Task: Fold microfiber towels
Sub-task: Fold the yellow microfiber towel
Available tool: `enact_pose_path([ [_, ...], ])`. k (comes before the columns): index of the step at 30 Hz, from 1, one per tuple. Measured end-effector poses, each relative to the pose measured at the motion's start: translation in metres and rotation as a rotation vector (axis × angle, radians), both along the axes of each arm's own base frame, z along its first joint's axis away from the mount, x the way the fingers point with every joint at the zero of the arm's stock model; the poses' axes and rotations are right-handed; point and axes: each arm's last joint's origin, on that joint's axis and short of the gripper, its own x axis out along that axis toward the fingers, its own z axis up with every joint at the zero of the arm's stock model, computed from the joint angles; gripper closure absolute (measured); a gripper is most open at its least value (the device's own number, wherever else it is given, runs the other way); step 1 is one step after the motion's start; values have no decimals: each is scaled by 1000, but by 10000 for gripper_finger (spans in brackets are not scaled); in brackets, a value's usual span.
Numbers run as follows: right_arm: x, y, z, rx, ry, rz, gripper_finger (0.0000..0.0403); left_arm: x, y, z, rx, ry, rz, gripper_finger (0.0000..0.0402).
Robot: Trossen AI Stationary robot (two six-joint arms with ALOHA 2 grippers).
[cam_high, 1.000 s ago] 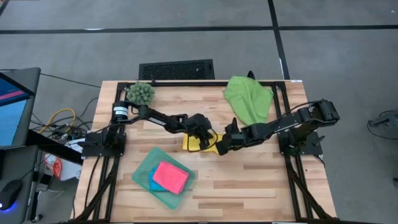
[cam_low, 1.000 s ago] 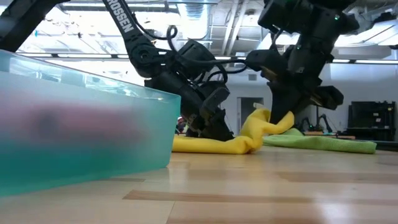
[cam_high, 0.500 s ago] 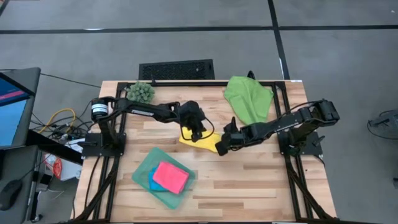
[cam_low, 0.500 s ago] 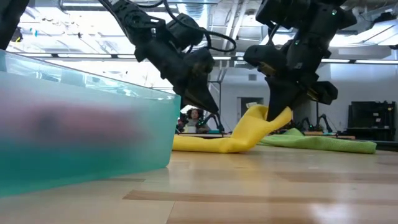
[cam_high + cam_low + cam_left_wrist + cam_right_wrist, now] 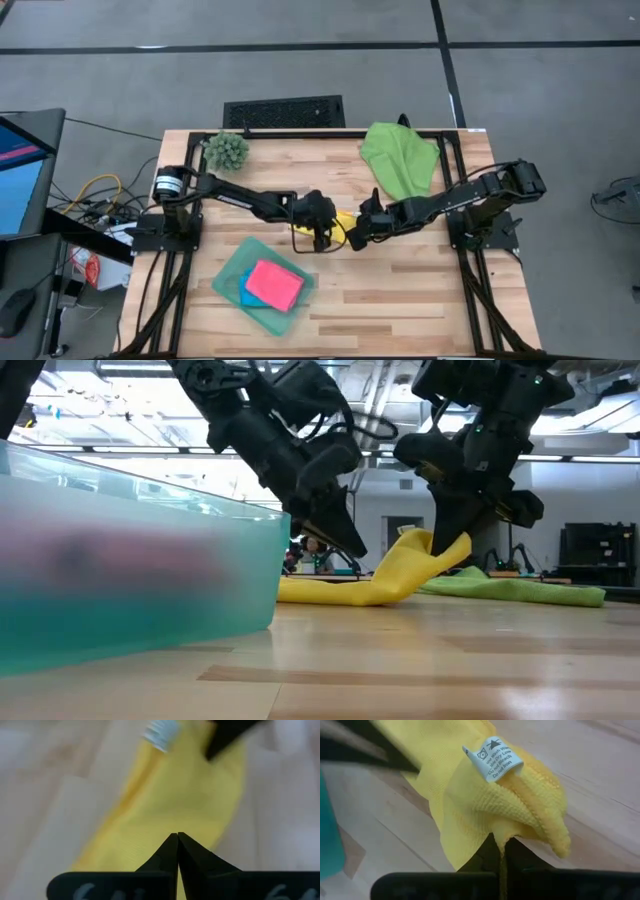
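Observation:
The yellow towel (image 5: 335, 592) lies mid-table, its right end raised; it also shows in the high view (image 5: 343, 219). My right gripper (image 5: 353, 237) is shut on that raised end (image 5: 440, 552). My left gripper (image 5: 358, 552) is shut and empty, pointing down just above the towel's flat part (image 5: 190, 790). The green towel (image 5: 400, 160) lies crumpled at the far right. The pink towel (image 5: 273, 283) lies folded on the blue towel (image 5: 246, 296) in the teal tray (image 5: 232, 270). My right gripper pinches a bunched fold of the yellow towel (image 5: 506, 836) between its two fingers, close to the white care tag (image 5: 493, 758). The fingers come slanting down from the table's right side. The held end is lifted; the rest of the towel slopes down and lies flat on the table (image 5: 320, 592).
A spiky green ball plant (image 5: 227, 150) stands at the far left corner. The teal tray's wall (image 5: 140, 575) fills the low view's left. Bare wood lies along the near edge and at the near right (image 5: 420, 290).
My left gripper has lifted off the yellow towel, swung toward the far edge, then come back toward the near edge, and now hangs over the towel. My right gripper has kept its hold, and the towel's held end has risen a little.

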Motion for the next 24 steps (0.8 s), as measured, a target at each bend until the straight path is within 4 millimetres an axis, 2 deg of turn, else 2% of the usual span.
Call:
enact_pose_path([
  [3, 0, 0, 0, 1, 2, 6, 381, 1, 1, -2, 8, -5, 4, 401],
  [9, -2, 0, -1, 1, 20, 11, 384, 5, -3, -21, -50, 30, -2, 401],
  [24, -2, 0, -1, 0, 26, 18, 381, 6, -9, -22, -47, 20, -17, 401],
])
